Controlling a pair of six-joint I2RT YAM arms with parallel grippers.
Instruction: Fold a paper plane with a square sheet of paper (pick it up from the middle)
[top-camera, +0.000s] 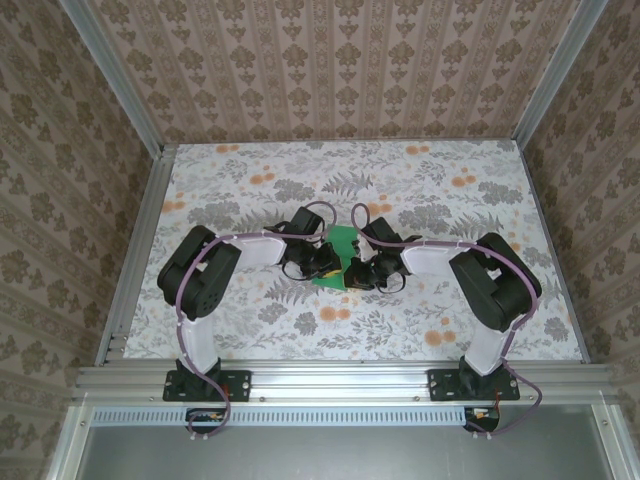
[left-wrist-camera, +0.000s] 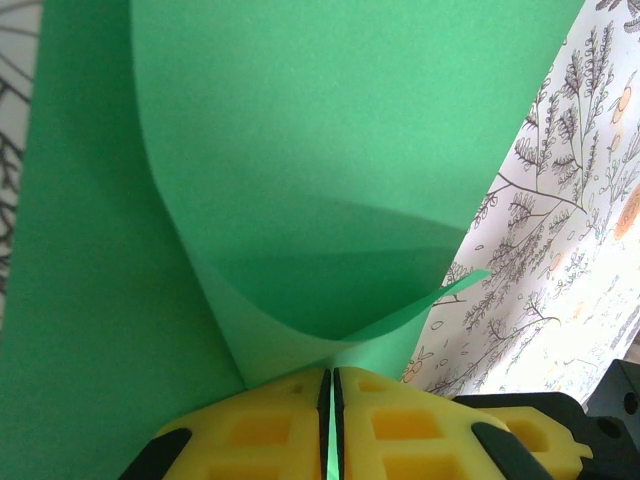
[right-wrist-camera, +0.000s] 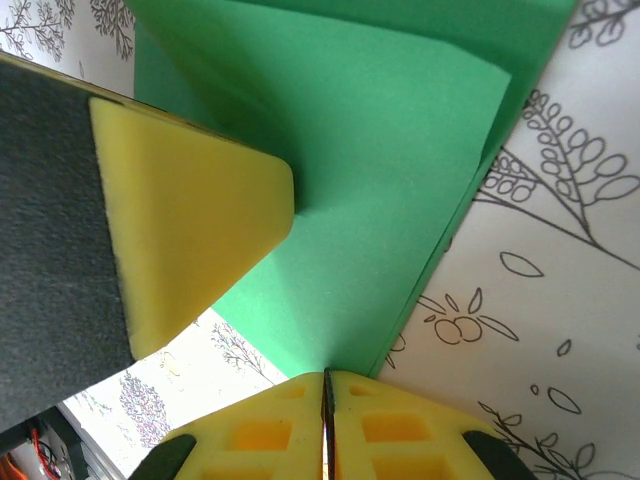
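Observation:
The square sheet of paper (top-camera: 346, 240) is bright green and lies partly folded at the middle of the table, between the two arms. In the left wrist view the sheet (left-wrist-camera: 300, 150) curls upward in a loose loop. My left gripper (left-wrist-camera: 331, 385) is slightly open at its lower edge, and a green sliver shows between the yellow fingers. In the right wrist view the paper (right-wrist-camera: 400, 150) shows two layers. Its near corner runs into my right gripper (right-wrist-camera: 325, 385), which is shut on it. A yellow fingertip (right-wrist-camera: 190, 230) of the left gripper presses on the paper from the upper left. From above, the left gripper (top-camera: 333, 265) and right gripper (top-camera: 355, 272) almost touch.
The floral tabletop (top-camera: 450, 320) extends on all sides of the paper. An aluminium rail (top-camera: 340, 378) runs along the near edge by the arm bases. Patterned walls close in the left, right and back sides.

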